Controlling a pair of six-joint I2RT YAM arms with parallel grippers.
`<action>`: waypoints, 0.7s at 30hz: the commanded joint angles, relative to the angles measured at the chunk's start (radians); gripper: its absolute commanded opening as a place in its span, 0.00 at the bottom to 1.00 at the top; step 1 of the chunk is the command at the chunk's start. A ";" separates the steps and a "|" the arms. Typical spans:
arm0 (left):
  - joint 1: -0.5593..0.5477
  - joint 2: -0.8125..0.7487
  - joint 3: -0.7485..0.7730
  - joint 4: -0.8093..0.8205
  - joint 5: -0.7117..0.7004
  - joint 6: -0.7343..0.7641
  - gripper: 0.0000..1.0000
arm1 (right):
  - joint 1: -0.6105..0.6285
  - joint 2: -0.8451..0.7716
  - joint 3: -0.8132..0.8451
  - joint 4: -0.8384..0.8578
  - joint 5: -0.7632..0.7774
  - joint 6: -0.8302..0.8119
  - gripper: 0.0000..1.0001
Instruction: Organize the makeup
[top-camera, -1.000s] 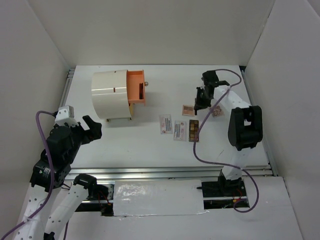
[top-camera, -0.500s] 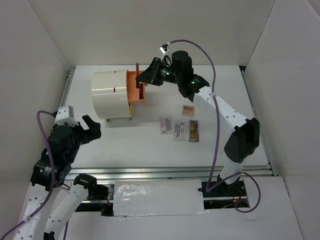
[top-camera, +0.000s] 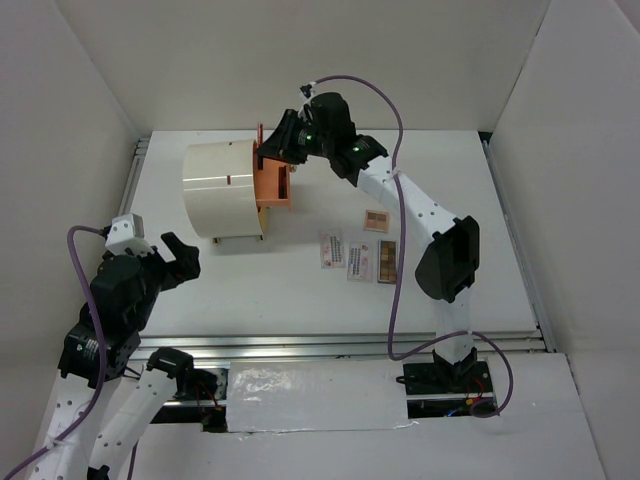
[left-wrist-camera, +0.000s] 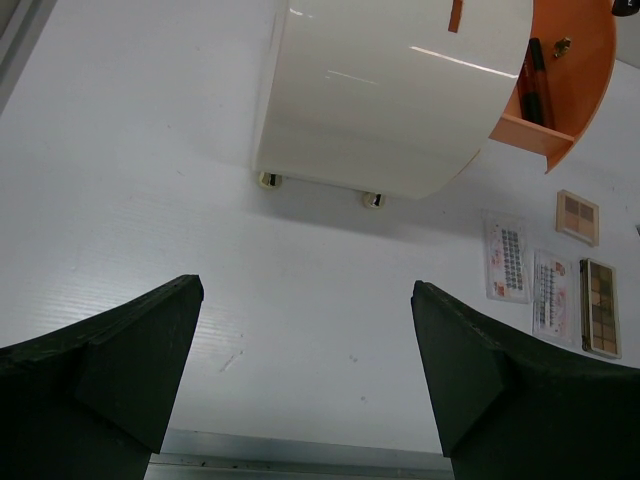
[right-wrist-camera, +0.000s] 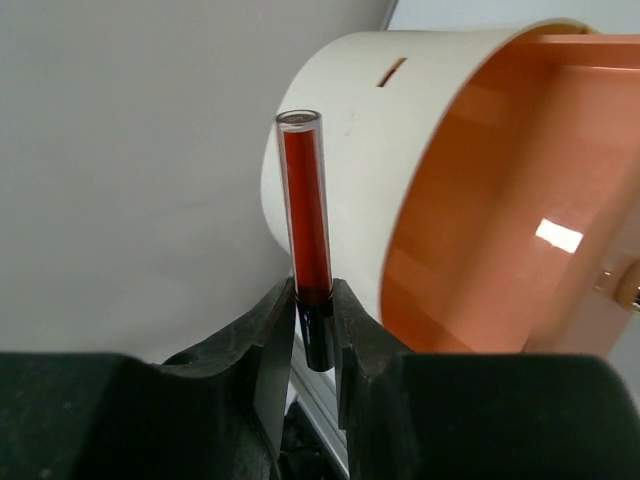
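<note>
White table (top-camera: 300, 300), matte, boxed in by plain white wall panels (top-camera: 100, 80) on three sides; metal rail (top-camera: 300, 345) along near edge. Cream box (top-camera: 222, 190) at far left of table, its orange drawer (top-camera: 272, 180) pulled out to the right.

Right pincer (right-wrist-camera: 315, 310) closed narrow on the dark end of a red stick (right-wrist-camera: 305, 210); stick upright, at the drawer's far edge beside the box. Left pincer (left-wrist-camera: 305, 365) wide open, holding nothing, over near-left table.

On the table right of the box: compact (top-camera: 376, 220); nearer, in a row, packet (top-camera: 331, 248), second packet (top-camera: 360, 261), palette (top-camera: 387, 261). A dark stick (left-wrist-camera: 533, 85) lies in the drawer.

Held stick's lower tip showing past the fingers; drawer cut off by frame in left wrist view; packet print too small to read
</note>
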 joint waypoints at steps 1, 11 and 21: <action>-0.007 -0.002 0.009 0.029 -0.005 -0.016 0.99 | -0.002 0.004 0.059 -0.040 0.048 -0.045 0.29; -0.007 0.021 0.011 0.029 -0.004 -0.016 0.99 | -0.039 0.033 0.164 -0.128 0.059 -0.091 0.57; 0.001 0.159 0.083 -0.067 -0.212 -0.120 0.99 | -0.085 -0.080 -0.145 -0.125 0.344 -0.276 0.22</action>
